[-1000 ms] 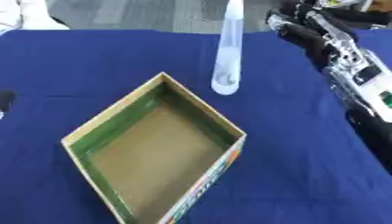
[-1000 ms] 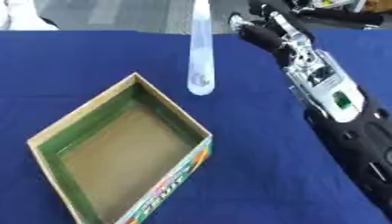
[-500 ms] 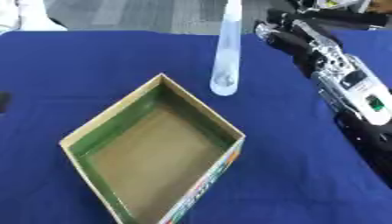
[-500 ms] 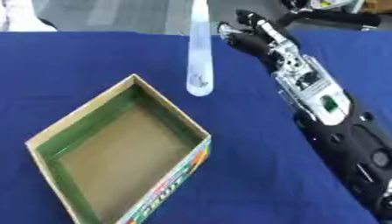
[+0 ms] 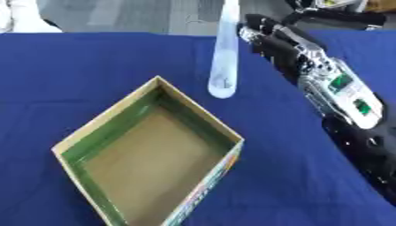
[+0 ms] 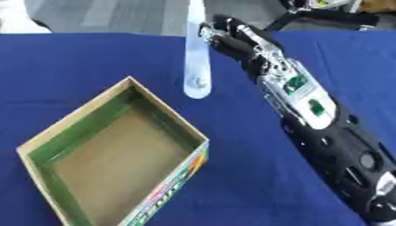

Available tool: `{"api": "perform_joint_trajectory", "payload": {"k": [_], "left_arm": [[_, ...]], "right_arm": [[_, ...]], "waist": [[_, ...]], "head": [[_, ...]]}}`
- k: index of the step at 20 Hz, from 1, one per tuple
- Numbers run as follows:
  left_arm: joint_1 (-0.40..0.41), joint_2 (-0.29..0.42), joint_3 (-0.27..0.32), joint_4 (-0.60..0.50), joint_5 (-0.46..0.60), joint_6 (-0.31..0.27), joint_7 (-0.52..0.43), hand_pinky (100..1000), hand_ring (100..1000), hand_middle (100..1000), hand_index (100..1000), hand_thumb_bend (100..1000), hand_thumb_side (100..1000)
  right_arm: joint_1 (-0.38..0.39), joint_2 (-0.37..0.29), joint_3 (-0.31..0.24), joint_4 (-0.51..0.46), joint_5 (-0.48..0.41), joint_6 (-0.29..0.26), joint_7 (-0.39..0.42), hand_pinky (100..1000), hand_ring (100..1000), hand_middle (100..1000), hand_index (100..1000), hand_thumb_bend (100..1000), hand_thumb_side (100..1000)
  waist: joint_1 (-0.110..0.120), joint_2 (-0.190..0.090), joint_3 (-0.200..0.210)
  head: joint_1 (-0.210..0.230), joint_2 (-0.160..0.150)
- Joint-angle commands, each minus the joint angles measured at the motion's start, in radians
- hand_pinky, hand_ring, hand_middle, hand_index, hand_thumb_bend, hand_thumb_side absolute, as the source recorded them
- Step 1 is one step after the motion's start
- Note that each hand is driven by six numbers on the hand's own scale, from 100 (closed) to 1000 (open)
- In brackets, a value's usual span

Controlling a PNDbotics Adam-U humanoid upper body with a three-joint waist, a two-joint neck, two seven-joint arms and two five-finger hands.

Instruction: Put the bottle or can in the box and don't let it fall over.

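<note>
A tall clear bottle (image 5: 224,57) stands upright on the blue table, just beyond the far corner of the open cardboard box (image 5: 147,152). The box has green inner walls and nothing inside. My right hand (image 6: 232,37) reaches in from the right and hangs just right of the bottle's upper part, its fingers relaxed and pointing at the bottle with a small gap left. My left hand shows in no view.
A blue cloth (image 5: 85,66) covers the table. Beyond its far edge lie grey floor and a black stand (image 5: 340,15) at the upper right. Something white (image 5: 23,15) sits at the far left corner.
My right arm has edged leftward, bringing the hand from a little right of the bottle to right beside it. Bottle and box have stayed put.
</note>
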Motion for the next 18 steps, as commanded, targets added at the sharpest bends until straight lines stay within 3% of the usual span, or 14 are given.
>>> {"api": "perform_joint_trajectory", "payload": {"k": [1,18], "left_arm": [[-0.010,0.012,0.001,-0.020,0.000,-0.002,-0.004,1000,1000,1000,931,582,100],[-0.015,0.013,-0.001,-0.020,-0.001,-0.001,-0.012,1000,1000,1000,931,574,100]], "right_arm": [[-0.020,-0.007,-0.009,-0.056,-0.013,0.007,0.000,1000,1000,1000,1000,100,470],[-0.024,-0.025,-0.016,-0.062,0.037,0.012,-0.037,1000,1000,1000,1000,100,463]], "waist": [[0.001,-0.013,0.003],[-0.015,-0.007,0.016]], "head": [[-0.005,-0.011],[-0.017,-0.025]]}}
